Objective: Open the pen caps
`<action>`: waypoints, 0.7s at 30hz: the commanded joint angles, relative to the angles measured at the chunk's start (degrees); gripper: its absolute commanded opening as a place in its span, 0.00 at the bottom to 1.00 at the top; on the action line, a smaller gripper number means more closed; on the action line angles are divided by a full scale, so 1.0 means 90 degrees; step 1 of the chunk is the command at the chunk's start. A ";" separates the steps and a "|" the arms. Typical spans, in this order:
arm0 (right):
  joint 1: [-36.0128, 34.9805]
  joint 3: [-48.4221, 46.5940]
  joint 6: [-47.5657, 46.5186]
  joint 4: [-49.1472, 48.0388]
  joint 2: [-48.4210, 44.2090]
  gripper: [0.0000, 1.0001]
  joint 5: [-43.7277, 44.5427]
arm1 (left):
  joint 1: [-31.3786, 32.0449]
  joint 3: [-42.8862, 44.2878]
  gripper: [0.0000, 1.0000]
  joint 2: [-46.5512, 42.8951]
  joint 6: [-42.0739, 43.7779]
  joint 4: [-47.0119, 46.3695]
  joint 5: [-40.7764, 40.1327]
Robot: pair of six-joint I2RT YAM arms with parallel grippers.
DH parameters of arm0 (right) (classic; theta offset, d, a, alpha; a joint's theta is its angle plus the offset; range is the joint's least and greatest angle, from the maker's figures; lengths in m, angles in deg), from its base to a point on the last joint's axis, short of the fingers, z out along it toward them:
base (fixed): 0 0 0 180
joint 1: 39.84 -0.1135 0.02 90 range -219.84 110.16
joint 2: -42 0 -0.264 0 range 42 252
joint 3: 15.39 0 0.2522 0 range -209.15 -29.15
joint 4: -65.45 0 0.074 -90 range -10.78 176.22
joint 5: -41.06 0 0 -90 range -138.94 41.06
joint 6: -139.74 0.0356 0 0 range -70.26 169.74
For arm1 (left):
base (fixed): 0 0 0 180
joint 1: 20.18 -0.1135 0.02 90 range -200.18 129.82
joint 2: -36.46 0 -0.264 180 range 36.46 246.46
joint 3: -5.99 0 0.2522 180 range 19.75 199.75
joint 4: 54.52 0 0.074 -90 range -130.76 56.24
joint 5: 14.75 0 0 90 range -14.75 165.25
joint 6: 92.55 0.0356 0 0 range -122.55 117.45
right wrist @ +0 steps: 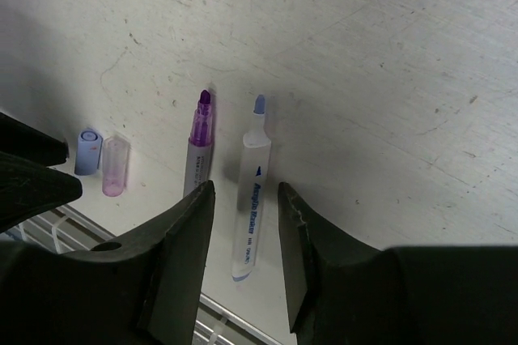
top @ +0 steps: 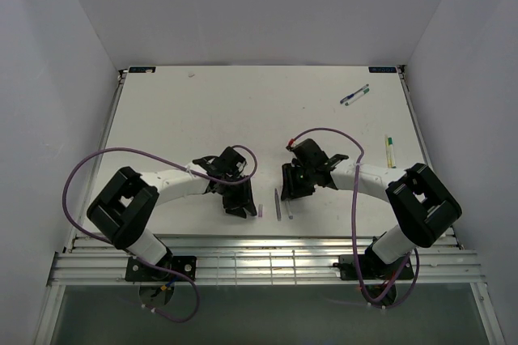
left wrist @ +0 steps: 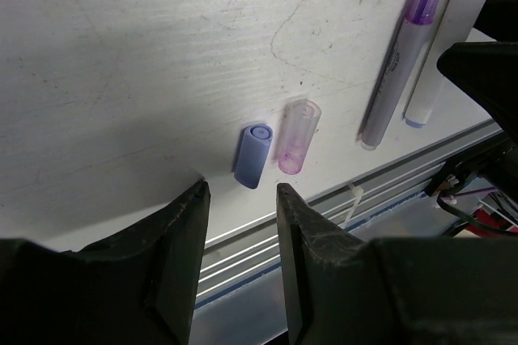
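Hovering low over the front edge of the white worktop (top: 243, 110), both arms aim their grippers at the gap between them. The left gripper (left wrist: 240, 189) has its black fingers parted partway, with nothing between them. Just past its tips two stubby caps lie flat, just beside each other: a solid blue plastic cap (left wrist: 253, 155) and a clear, purple-tinted plastic cap (left wrist: 295, 136).

The right gripper (right wrist: 245, 189) is likewise partly open and has hold of nothing. Below it two uncapped pens lie parallel, tips toward the back of the worktop: a grey-barrelled pen with a bare purple tip (right wrist: 198, 151) and a white-barrelled pen with a bare blue tip (right wrist: 249, 215).

Well apart on the right lie a pair of thin green-and-blue pens (top: 354, 95) and a yellowish pen (top: 390, 151), too small to tell if capped.
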State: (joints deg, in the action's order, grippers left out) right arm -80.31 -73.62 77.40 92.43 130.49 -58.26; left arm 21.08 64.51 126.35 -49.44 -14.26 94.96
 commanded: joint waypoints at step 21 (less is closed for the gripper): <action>0.3742 -0.2197 -0.0681 0.2487 -0.0721 0.61 0.0684 | 0.0035 0.0799 0.54 -0.1286 0.0679 0.0103 -0.0676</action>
State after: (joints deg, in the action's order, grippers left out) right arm -52.46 -91.30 72.70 110.04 123.91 -53.52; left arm 21.21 69.55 117.52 -45.31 -12.75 89.30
